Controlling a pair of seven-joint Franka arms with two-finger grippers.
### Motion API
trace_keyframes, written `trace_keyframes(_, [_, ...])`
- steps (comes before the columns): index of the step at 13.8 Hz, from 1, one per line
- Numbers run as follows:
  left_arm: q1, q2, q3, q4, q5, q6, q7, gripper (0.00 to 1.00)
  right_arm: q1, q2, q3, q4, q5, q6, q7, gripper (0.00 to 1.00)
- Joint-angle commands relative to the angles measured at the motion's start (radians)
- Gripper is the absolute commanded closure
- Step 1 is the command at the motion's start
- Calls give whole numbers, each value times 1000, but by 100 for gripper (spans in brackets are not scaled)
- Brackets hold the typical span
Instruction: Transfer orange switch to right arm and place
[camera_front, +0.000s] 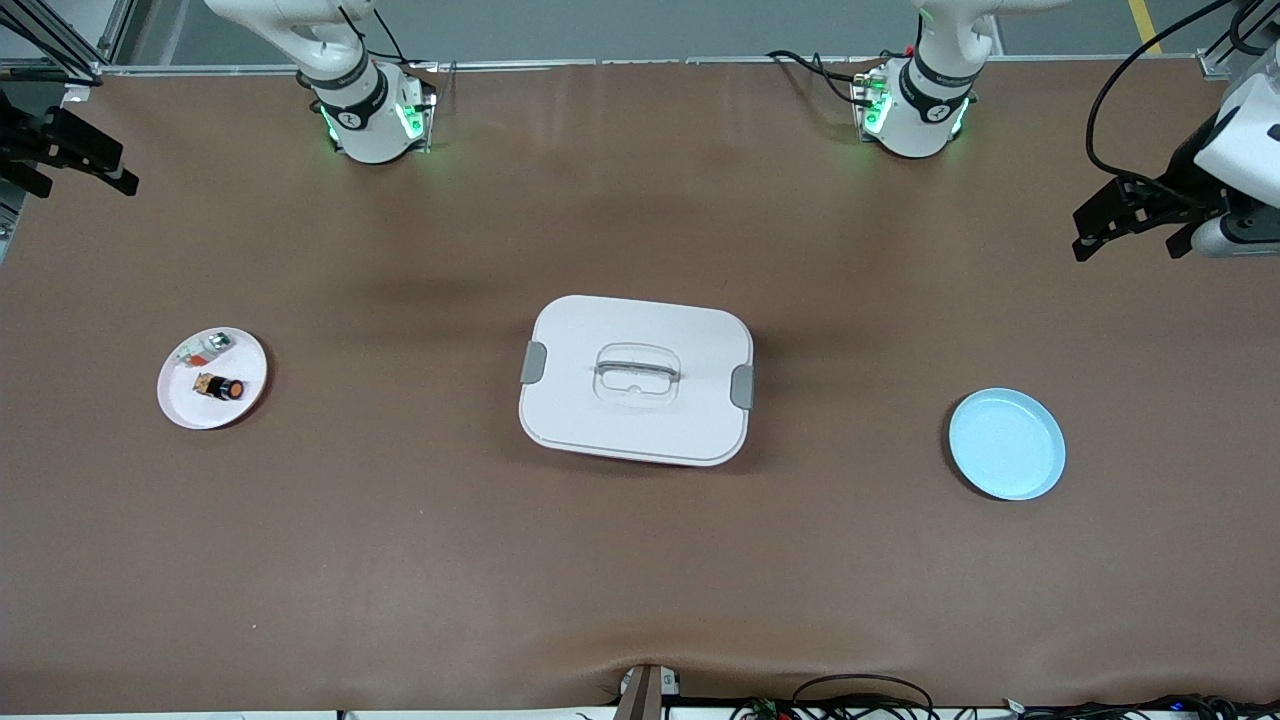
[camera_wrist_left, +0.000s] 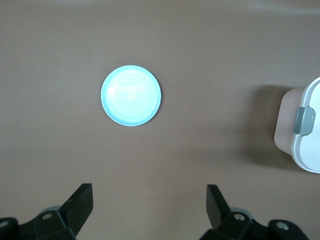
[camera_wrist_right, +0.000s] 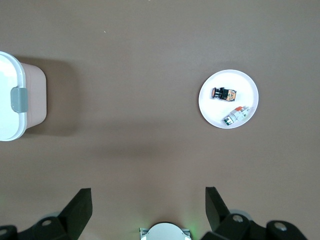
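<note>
On the white plate (camera_front: 212, 378) at the right arm's end of the worktop (camera_front: 640, 560), the orange switch (camera_front: 221, 386) lies ready, untouched. Left tool (camera_wrist_left: 150, 210) gapes wide above the blue plate (camera_wrist_left: 131, 95), waiting. Right tool (camera_wrist_right: 148, 210) hangs equally wide, empty.

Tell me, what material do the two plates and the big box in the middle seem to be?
White plate: likely plastic, smooth and matte.
Light blue plate: probably plastic too, slightly glossy, with a faint sheen in the left wrist view.
White box: moulded plastic lid with grey latches; its base looks pinkish.
</note>
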Motion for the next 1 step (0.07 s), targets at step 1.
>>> trace_keyframes(1, [3, 12, 2, 29, -12, -25, 14, 0, 14, -25, -11, -26, -17, 15, -7, 0])
